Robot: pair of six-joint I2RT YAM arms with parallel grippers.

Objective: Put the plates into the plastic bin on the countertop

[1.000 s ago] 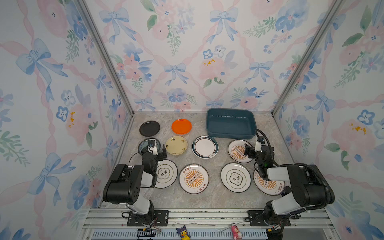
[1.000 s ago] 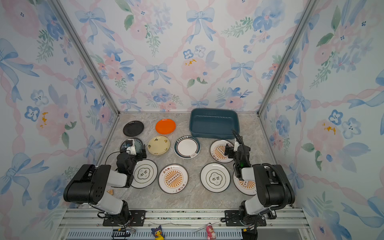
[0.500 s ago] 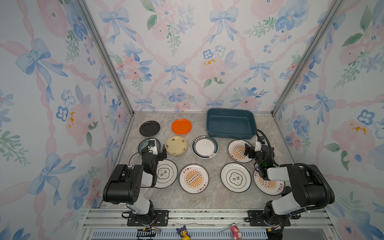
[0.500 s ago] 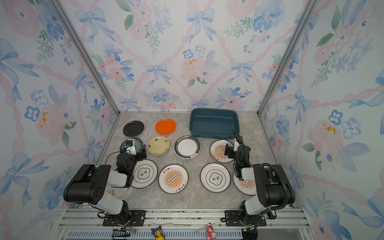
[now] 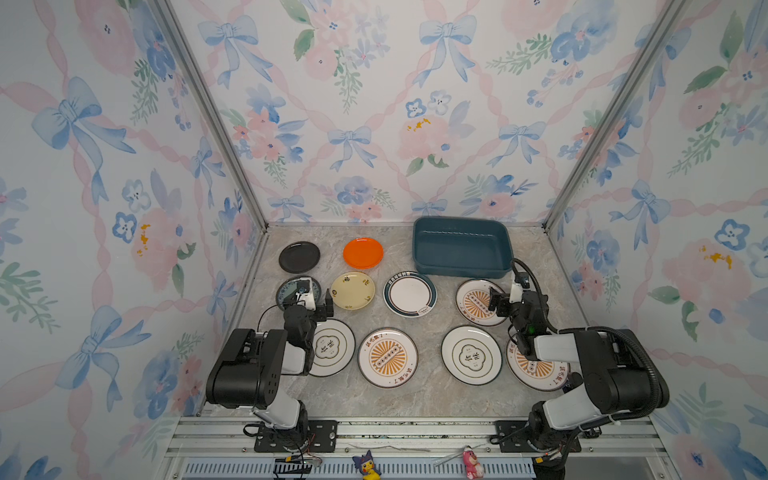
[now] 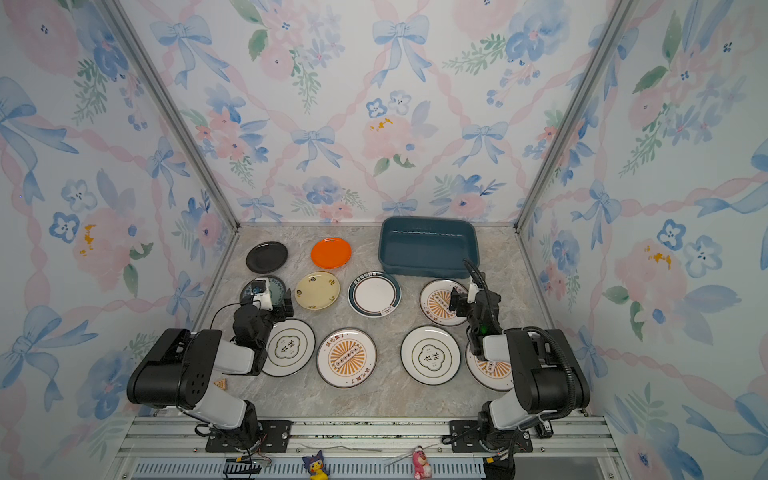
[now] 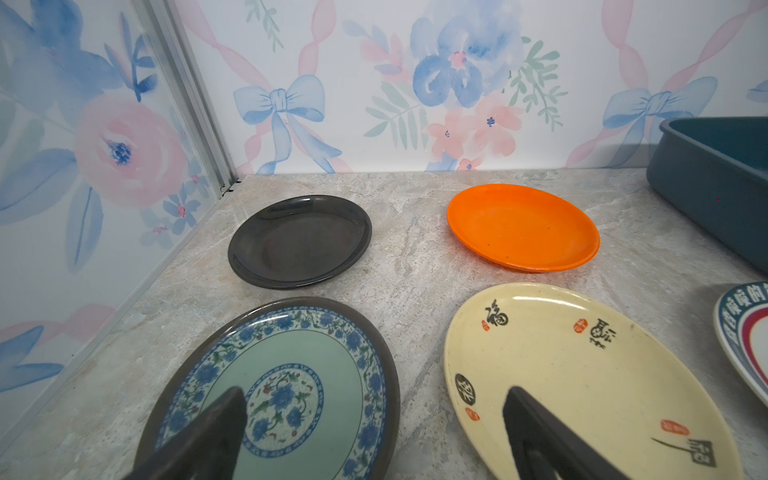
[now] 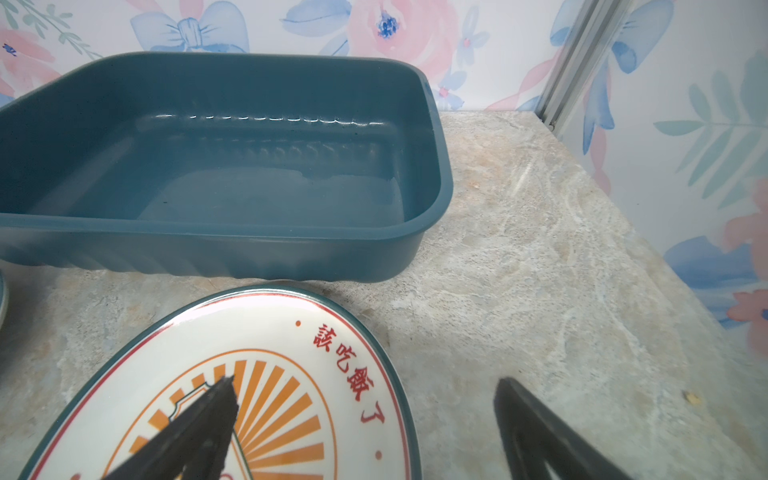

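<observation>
Several plates lie flat on the marble countertop (image 5: 415, 399). The dark teal plastic bin (image 5: 461, 247) stands empty at the back right, also in the right wrist view as the bin (image 8: 232, 166). My left gripper (image 7: 374, 395) is open; one finger hangs over the teal-patterned plate (image 7: 291, 374), the other over the yellow plate (image 7: 582, 374). Beyond them lie a black plate (image 7: 299, 241) and an orange plate (image 7: 523, 226). My right gripper (image 8: 366, 381) is open, with one finger over a sunburst plate (image 8: 270, 374) and the other over bare countertop. Neither gripper holds anything.
A navy-rimmed plate (image 5: 410, 294) lies mid-table. In the front row are a cloud-emblem plate (image 5: 332, 347), a sunburst plate (image 5: 388, 357) and another cloud-emblem plate (image 5: 471, 355). The right arm partly covers one more sunburst plate (image 5: 536, 370). Wallpapered walls close in three sides.
</observation>
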